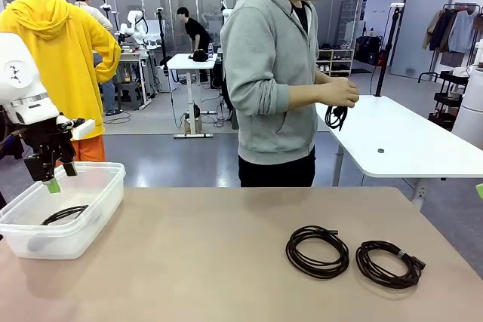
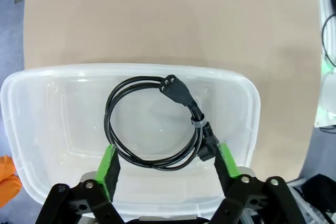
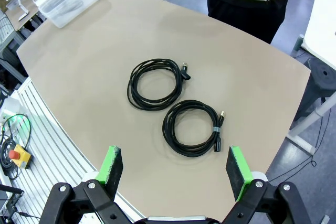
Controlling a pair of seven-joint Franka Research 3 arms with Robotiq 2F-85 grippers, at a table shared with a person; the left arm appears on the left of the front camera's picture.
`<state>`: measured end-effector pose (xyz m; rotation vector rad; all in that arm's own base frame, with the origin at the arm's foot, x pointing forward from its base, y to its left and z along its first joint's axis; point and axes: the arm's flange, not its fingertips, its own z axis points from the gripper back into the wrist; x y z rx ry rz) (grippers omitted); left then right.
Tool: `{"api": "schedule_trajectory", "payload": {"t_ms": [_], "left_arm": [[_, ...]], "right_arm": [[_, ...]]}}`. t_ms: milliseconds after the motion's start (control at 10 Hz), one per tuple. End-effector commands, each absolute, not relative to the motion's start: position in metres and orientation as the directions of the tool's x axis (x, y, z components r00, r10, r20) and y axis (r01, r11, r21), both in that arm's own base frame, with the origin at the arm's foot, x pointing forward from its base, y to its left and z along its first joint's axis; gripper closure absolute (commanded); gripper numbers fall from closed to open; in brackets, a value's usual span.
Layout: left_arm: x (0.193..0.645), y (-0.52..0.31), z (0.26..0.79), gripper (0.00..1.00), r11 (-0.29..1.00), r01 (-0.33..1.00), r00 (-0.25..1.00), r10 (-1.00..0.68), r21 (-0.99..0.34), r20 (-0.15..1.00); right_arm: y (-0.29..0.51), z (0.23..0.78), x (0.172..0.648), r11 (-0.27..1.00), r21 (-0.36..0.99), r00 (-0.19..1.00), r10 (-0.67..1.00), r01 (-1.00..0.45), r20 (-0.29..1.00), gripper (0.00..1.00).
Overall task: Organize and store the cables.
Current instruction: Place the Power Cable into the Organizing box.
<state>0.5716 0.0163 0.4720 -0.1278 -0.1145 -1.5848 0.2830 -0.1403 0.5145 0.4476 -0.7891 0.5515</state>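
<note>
The left claw (image 2: 167, 153) is hovering, fingers apart, over the tub (image 2: 131, 69) holding one cable (image 2: 152, 163); the right claw (image 3: 174, 156) is gaping too. A second cable (image 1: 317, 272) and a third cable (image 1: 361, 263) are waiting right of the tub, and pinching all loops together looks wisest.

- Front view looks level across the table (image 1: 226, 262) at the person (image 1: 272, 73) on the far side
- Left wrist view looks straight down, close over the bin (image 2: 253, 109)
- Right wrist view looks down from high over two cables (image 3: 130, 85), the bin far off
- All three share bin and table; front and right wrist share the cables
</note>
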Motion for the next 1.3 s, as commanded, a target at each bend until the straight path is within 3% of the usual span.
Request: {"api": "schedule_trajectory", "payload": {"t_ms": [0, 1200], "left_arm": [[0.5715, 0.0213, 0.4719, 0.0, -0.028, 1.0, -0.027, -0.988, -0.004, 0.155], [0.5715, 0.0213, 0.4719, 0.0, -0.028, 1.0, -0.027, -0.988, -0.004, 0.155]], "right_arm": [[-0.1415, 0.5153, 0.2818, 0.762, 0.163, 0.566, 0.302, -0.627, 0.767, 0.0], [-0.1415, 0.5153, 0.2818, 0.762, 0.163, 0.566, 0.302, -0.627, 0.767, 0.0]]}}
